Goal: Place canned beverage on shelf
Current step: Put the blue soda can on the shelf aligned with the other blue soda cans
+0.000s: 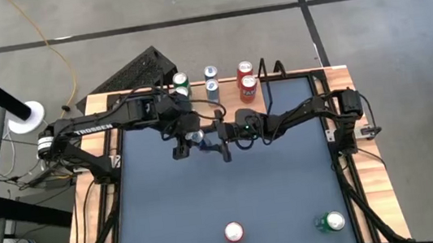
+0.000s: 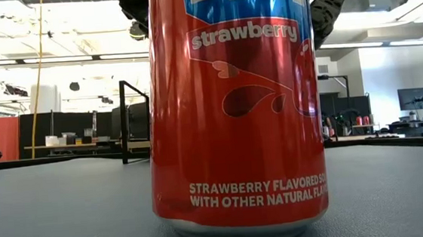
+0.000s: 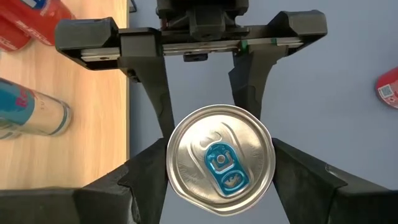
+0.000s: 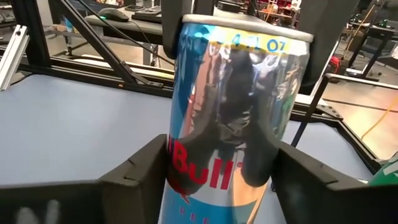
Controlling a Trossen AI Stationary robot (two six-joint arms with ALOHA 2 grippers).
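Two grippers closed on one blue can (image 3: 220,159), left gripper (image 3: 219,177) gripping the top end and right gripper (image 4: 221,180) lower down, just in front of the shelf (image 1: 230,95).

Bright, even overhead light; ceiling glare washes out the low view, and the close red can (image 2: 233,109) looms soft-edged.

A bare, brushed-metal lid with a blue tab is seen on the can (image 3: 220,160), and its side wall (image 4: 235,112) is mirror-glossy. The strawberry can (image 2: 233,109) is coated in smooth, shiny red. The table top (image 1: 233,193) appears matt grey, the shelf (image 3: 74,124) pale, unvarnished wood.
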